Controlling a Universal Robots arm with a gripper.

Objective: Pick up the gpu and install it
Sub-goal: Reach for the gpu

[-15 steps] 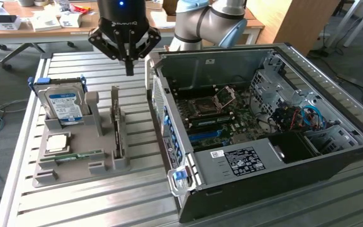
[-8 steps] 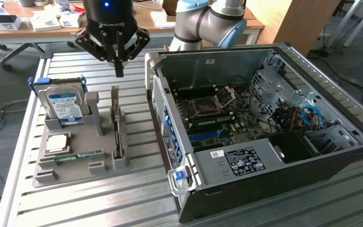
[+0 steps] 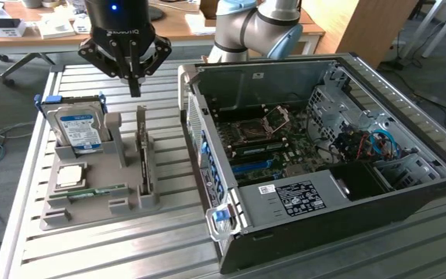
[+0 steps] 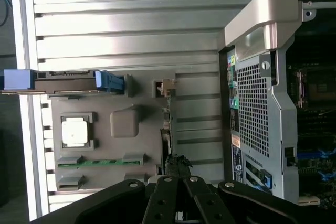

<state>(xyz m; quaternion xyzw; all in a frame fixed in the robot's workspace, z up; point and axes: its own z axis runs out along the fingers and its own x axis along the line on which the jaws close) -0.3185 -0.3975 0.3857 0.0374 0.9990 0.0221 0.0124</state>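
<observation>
- My jaws are pressed together, nothing between them. My gripper hangs fingertips down over the slatted bench.
- Below me the gpu stands on edge in its slot, along the edge of the grey tray that faces the open computer case.
- I'm over the card's end, clear of it, not touching.
- The hard drive stands upright at the tray's corner away from the case.
- The processor chip lies flat beside the drive, and the green memory stick lies just past it.
</observation>
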